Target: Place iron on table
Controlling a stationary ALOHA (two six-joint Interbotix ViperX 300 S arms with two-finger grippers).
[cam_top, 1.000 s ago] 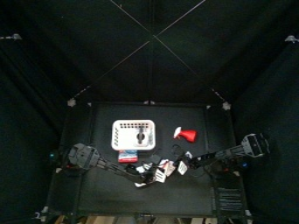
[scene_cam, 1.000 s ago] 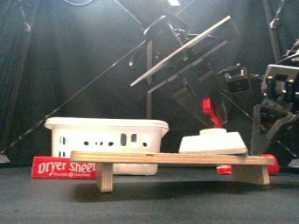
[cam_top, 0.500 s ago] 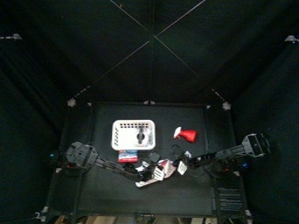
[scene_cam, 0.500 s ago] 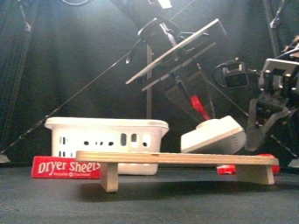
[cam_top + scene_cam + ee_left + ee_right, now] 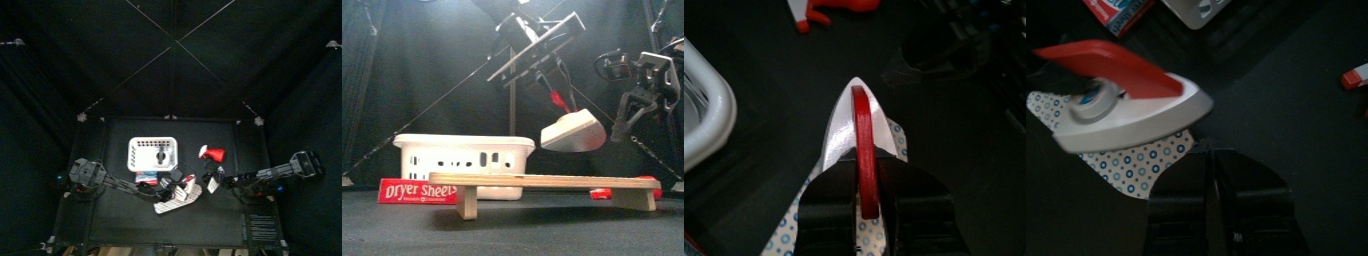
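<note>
The white iron [image 5: 577, 131] with a red handle [image 5: 556, 98] hangs tilted in the air above the ironing board [image 5: 543, 184]. My left gripper [image 5: 862, 205] is shut on the handle [image 5: 861, 140], and the iron's pointed tip [image 5: 858, 88] points away from it. In the top view the iron [image 5: 185, 187] is over the dotted board cover [image 5: 171, 200] near the front of the black table [image 5: 201, 135]. My right gripper [image 5: 1212, 190] is shut and empty, close beside the iron [image 5: 1133, 115].
A white lattice basket [image 5: 154, 153] stands toward the table's back, left of centre, also large in the front view [image 5: 462, 160]. A red-and-white object [image 5: 211, 153] lies to its right. A red Dryer Sheets box [image 5: 416, 190] lies by the board's left end.
The iron has been lifted off the ironing board and has risen and tilted in my left gripper. The right arm has risen a little.
</note>
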